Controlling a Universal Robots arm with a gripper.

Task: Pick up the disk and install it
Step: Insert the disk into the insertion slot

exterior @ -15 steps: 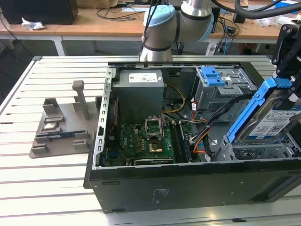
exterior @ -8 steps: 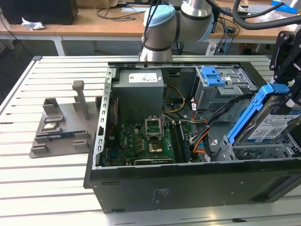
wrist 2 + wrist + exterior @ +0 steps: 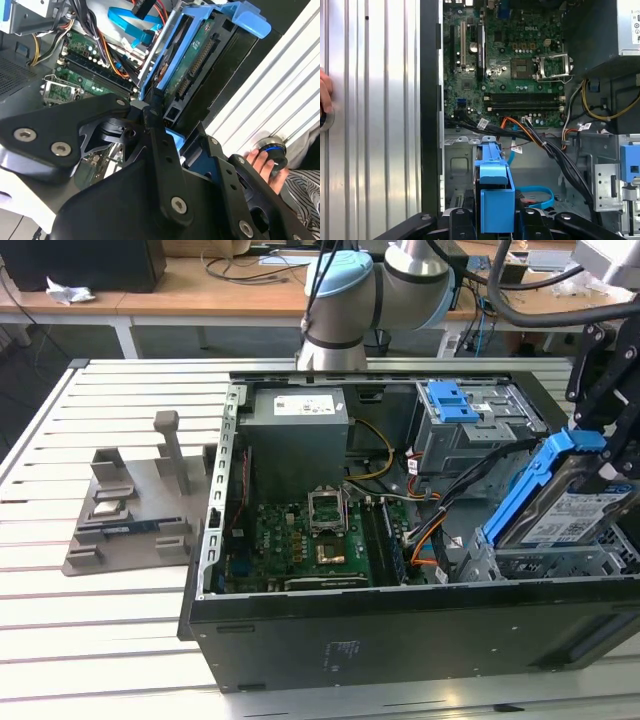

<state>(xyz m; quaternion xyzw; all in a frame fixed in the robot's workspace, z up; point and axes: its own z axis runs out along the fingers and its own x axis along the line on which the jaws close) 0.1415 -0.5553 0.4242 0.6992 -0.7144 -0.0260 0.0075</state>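
Note:
The disk, silver with a white-and-blue label and blue side rails, hangs tilted at the exterior view's right end of the open computer case. It is above a metal drive bay. My gripper is shut on its upper end, one black finger on each side. In the second wrist view the disk's green circuit-board underside faces the camera, with the gripper clamped around its blue rail. In the first wrist view the blue rail stands edge-on between the gripper fingers, over the bay floor.
Inside the case are a grey power-supply box, the green motherboard, loose cables and a drive cage with a blue latch bracket. A grey fixture sits on the slatted table at the exterior view's left. A person's hand rests beside the case.

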